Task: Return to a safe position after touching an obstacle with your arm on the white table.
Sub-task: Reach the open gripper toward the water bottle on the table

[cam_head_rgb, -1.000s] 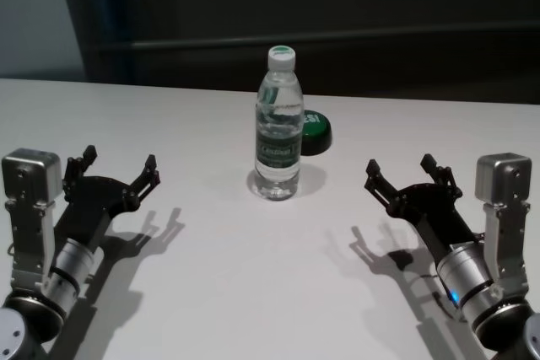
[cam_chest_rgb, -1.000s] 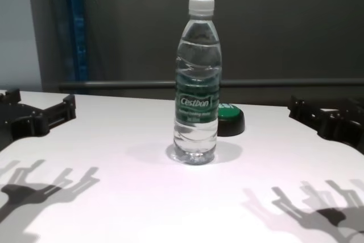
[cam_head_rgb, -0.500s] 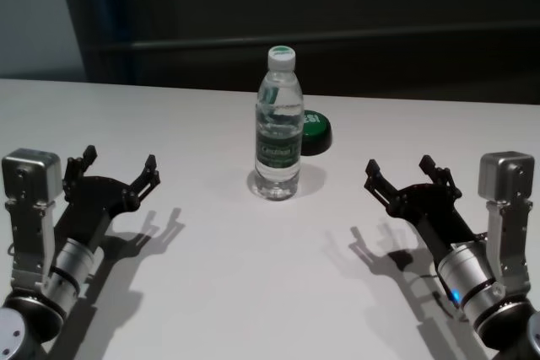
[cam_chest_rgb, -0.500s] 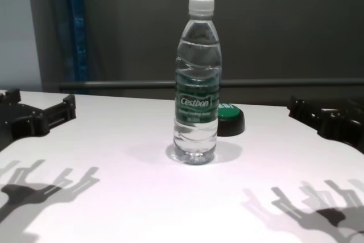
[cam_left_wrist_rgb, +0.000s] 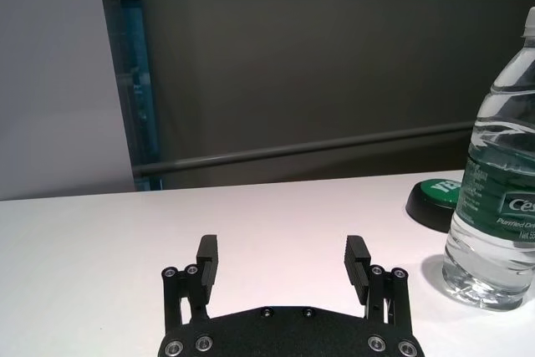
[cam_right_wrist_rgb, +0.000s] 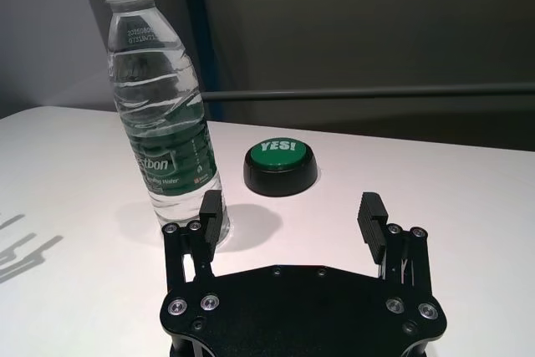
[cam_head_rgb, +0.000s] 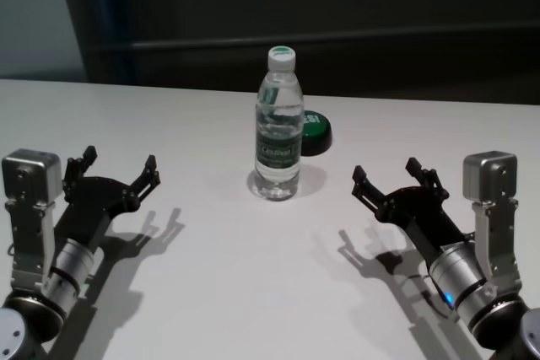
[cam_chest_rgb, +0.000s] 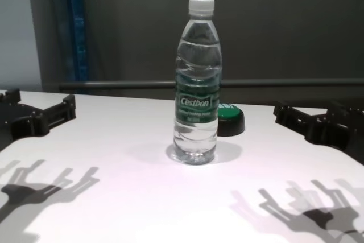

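The obstacle, a tall clear water bottle (cam_head_rgb: 278, 132) with a white cap and a dark green "Cestbon" label, stands upright at mid-table on the white table (cam_head_rgb: 211, 276). It also shows in the chest view (cam_chest_rgb: 197, 101), left wrist view (cam_left_wrist_rgb: 497, 198) and right wrist view (cam_right_wrist_rgb: 163, 123). My left gripper (cam_head_rgb: 120, 162) is open and empty, low over the table, well left of the bottle. My right gripper (cam_head_rgb: 386, 173) is open and empty, to the right of the bottle and apart from it. In the right wrist view (cam_right_wrist_rgb: 292, 202) the bottle stands just beyond one fingertip.
A low round black puck (cam_head_rgb: 316, 132) with a green "YES!" top sits just behind and right of the bottle. A dark wall with a horizontal rail (cam_chest_rgb: 114, 85) runs behind the table's far edge. Gripper shadows fall on the table's near part.
My right gripper has shifted left, closer to the bottle, still open. The left arm, the bottle and the puck have not moved.
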